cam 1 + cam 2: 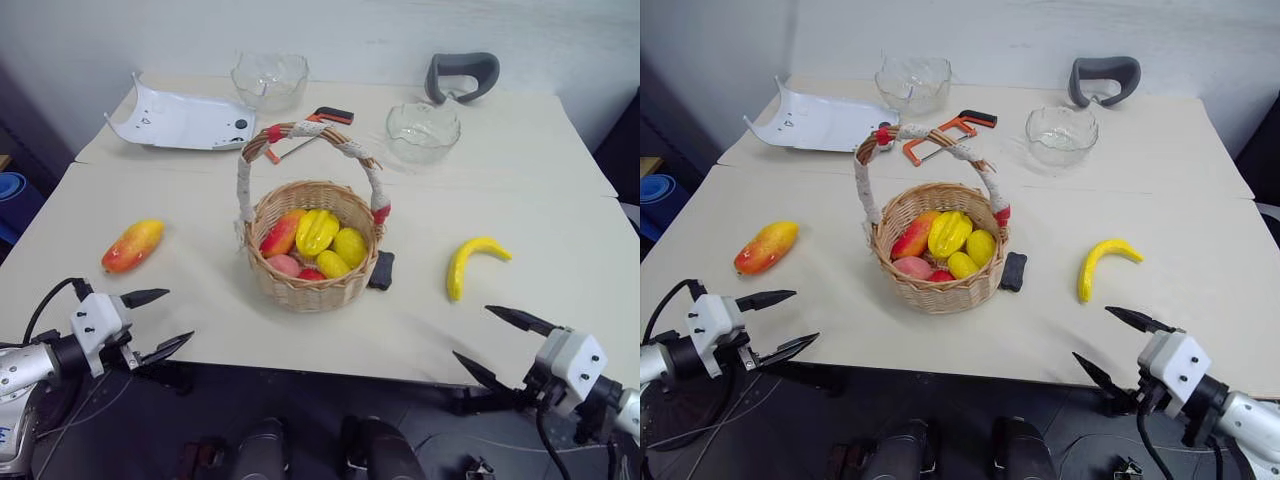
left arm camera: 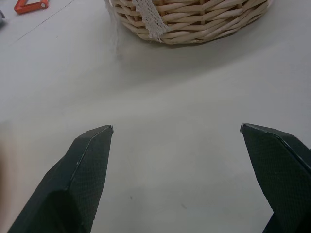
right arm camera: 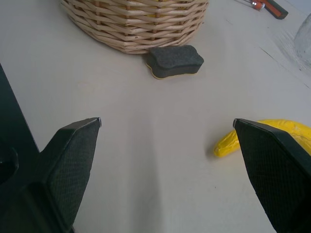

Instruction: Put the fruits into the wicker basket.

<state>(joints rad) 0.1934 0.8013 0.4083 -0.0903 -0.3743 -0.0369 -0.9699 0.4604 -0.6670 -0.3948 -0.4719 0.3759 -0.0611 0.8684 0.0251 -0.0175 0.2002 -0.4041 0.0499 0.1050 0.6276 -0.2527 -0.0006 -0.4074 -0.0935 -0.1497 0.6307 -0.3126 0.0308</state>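
The wicker basket (image 1: pixel 312 250) stands mid-table with its cloth-wrapped handle arching over it; several fruits lie inside. A yellow-to-red mango (image 1: pixel 132 245) lies on the table to the basket's left. A curved yellow banana (image 1: pixel 472 262) lies to its right, also seen as the banana (image 3: pixel 272 138) in the right wrist view. My left gripper (image 1: pixel 160 322) hangs open over the table's front edge, short of the mango, with nothing between its fingers. My right gripper (image 1: pixel 492 342) is open too, at the front edge just short of the banana.
A small black block (image 1: pixel 381 270) lies against the basket's right side. Two glass bowls (image 1: pixel 270 78) (image 1: pixel 423 130), a white plastic part (image 1: pixel 180 120), an orange hacksaw (image 1: pixel 310 128) and a grey curved piece (image 1: pixel 462 75) sit at the back.
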